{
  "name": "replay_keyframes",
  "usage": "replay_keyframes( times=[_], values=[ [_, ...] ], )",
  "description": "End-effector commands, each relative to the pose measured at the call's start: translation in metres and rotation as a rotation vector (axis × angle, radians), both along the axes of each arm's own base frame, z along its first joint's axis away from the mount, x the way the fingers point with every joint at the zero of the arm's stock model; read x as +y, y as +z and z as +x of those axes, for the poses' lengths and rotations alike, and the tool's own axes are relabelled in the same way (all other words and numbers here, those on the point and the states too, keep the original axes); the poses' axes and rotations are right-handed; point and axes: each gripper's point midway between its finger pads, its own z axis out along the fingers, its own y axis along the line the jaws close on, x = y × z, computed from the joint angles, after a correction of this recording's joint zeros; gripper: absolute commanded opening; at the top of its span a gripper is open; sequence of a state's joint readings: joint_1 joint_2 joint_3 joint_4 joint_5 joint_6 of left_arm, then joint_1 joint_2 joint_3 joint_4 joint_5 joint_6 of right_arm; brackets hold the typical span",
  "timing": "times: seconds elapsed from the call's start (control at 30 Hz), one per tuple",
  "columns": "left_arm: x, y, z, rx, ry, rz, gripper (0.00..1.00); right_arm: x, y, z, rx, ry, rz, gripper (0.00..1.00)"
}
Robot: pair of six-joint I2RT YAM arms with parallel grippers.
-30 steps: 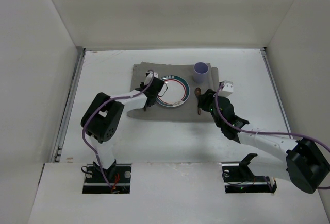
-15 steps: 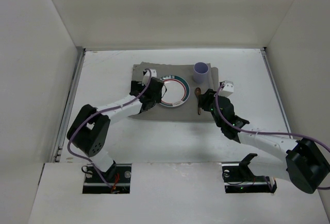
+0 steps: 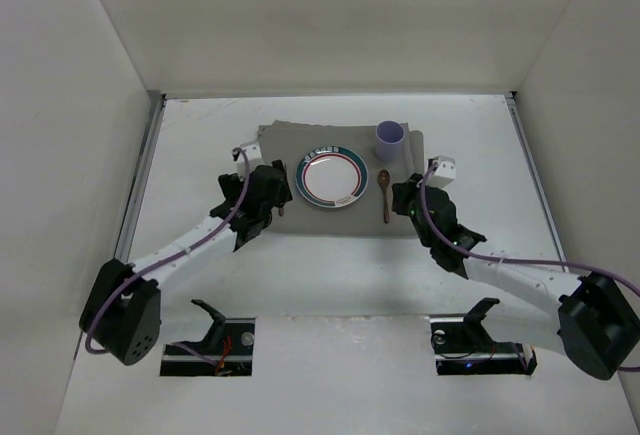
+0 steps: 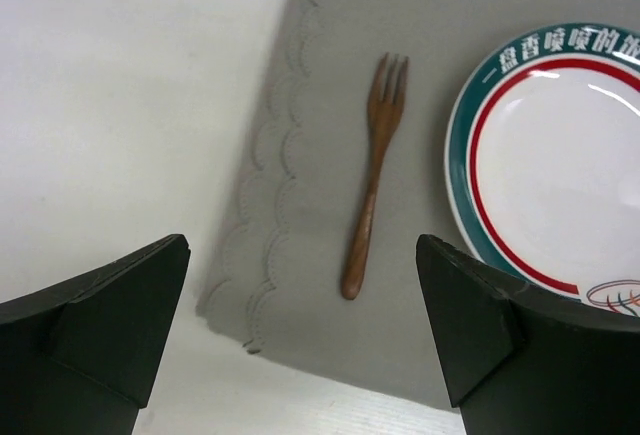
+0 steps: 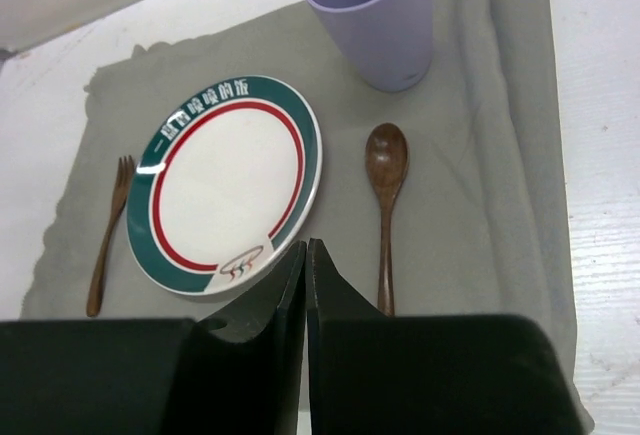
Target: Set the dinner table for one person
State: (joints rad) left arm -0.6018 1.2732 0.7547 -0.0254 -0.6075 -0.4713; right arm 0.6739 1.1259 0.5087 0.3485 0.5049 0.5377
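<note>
On the white dinner table (image 3: 300, 270) lies a grey cloth mat (image 3: 350, 221). At its middle sits a white plate (image 3: 331, 178) with a green and red rim. A wooden fork (image 4: 375, 175) lies flat on the mat left of the plate, a wooden spoon (image 3: 384, 195) right of it, and a purple cup (image 3: 390, 139) stands beyond the spoon. My left gripper (image 4: 302, 255) hovers open and empty near the fork's handle end. My right gripper (image 5: 307, 245) is shut on nothing, near the spoon's handle and the plate's near rim.
White walls (image 3: 80, 105) close in the table on the left, far side and right. Metal strips (image 3: 135, 205) run along the table's side edges. Both arm bases (image 3: 470, 340) sit at the near edge.
My left gripper has opened and drawn back left and nearer, leaving the fork on the mat. My right gripper is still shut and sits slightly back from the spoon.
</note>
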Motion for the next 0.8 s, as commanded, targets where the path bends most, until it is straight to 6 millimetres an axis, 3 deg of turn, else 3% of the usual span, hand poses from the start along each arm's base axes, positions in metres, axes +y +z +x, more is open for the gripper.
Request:
replay_keyframes(
  times=[0.0,0.07,0.17,0.3,0.5,0.77],
  values=[
    [0.015,0.01,-0.007,-0.066,0.093,-0.122,1.0,-0.002,0.021,0.003,-0.054,-0.017,0.053,0.09],
    [0.029,0.003,-0.016,-0.05,0.149,-0.153,1.0,-0.005,0.02,0.002,-0.055,-0.029,0.067,0.17],
    [0.051,-0.013,-0.037,0.007,0.238,-0.174,1.0,-0.015,0.018,0.005,-0.061,-0.062,0.085,0.38],
    [0.073,-0.024,-0.063,0.036,0.316,-0.185,1.0,-0.045,0.011,0.01,-0.065,-0.165,0.141,0.54],
    [0.105,-0.028,-0.08,-0.008,0.424,-0.22,1.0,-0.097,0.007,0.009,-0.072,-0.317,0.248,0.59],
    [0.115,-0.034,-0.077,0.02,0.468,-0.21,1.0,-0.112,0.001,0.01,-0.058,-0.366,0.237,0.6]
  ],
)
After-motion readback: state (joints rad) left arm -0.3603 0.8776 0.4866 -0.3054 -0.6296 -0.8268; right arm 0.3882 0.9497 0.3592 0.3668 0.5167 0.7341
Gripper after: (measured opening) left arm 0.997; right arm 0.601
